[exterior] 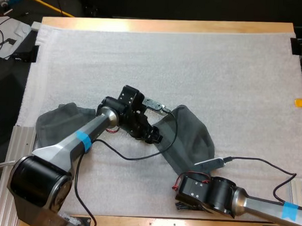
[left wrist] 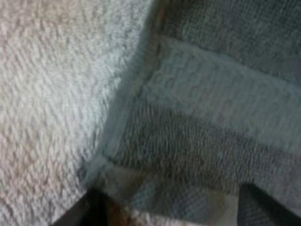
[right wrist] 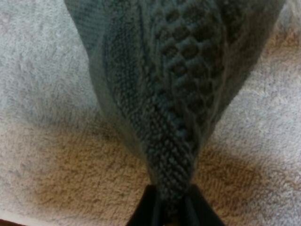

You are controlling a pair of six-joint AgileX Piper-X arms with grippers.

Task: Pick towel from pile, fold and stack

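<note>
On the white mat [exterior: 204, 65], near side: towel [exterior: 190, 140] lies loosely spread; soft, light, limp, likely to sag wherever pinched. Right hand [right wrist: 173, 212] clamps its bunched near corner. Left hand [left wrist: 171, 214] open, straddling a hemmed corner; the firmer hem looks the better hold.

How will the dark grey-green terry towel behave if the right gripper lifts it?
Probably floppy: the dark grey-green terry towel bunches into a ridge at the right gripper. Likely grippy, given its looped weave. The rest may drag on the white mat.
</note>
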